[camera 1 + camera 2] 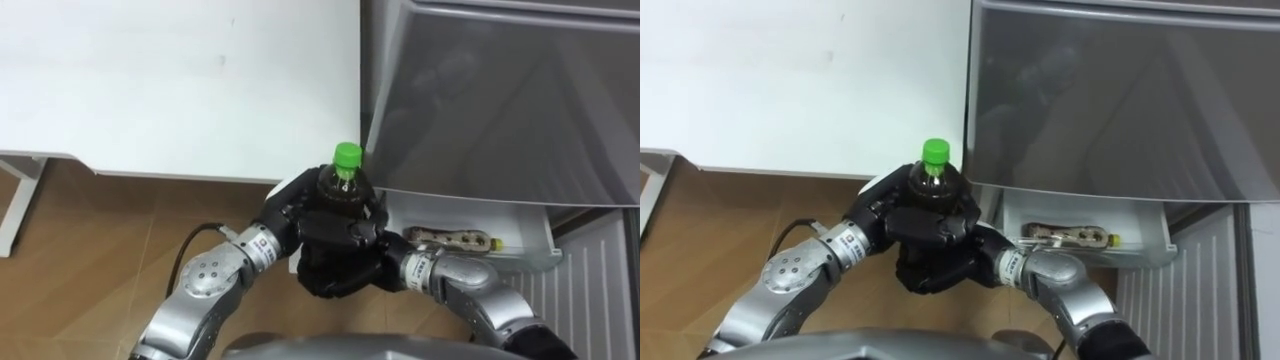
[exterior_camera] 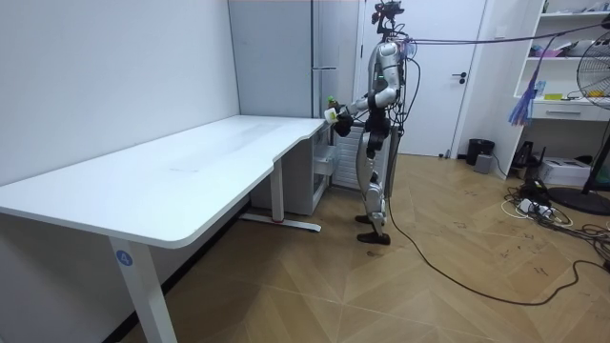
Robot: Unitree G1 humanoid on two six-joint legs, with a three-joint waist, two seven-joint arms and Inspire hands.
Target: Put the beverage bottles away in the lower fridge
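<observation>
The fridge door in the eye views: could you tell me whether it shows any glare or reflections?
Left eye view: the fridge door carries dim, smeared dark reflections, no bright glare. Right eye view: the same soft patches. Room view: the fridge looks evenly lit.

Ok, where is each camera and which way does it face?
Left eye view: on the robot's head, looking down at the bottle held in left hand and right hand, by the open fridge drawer.
Right eye view: same head, slightly aside, same scene.
Room view: off across the room, past the white table, facing the whole robot at the fridge.
All share the bottle.
</observation>
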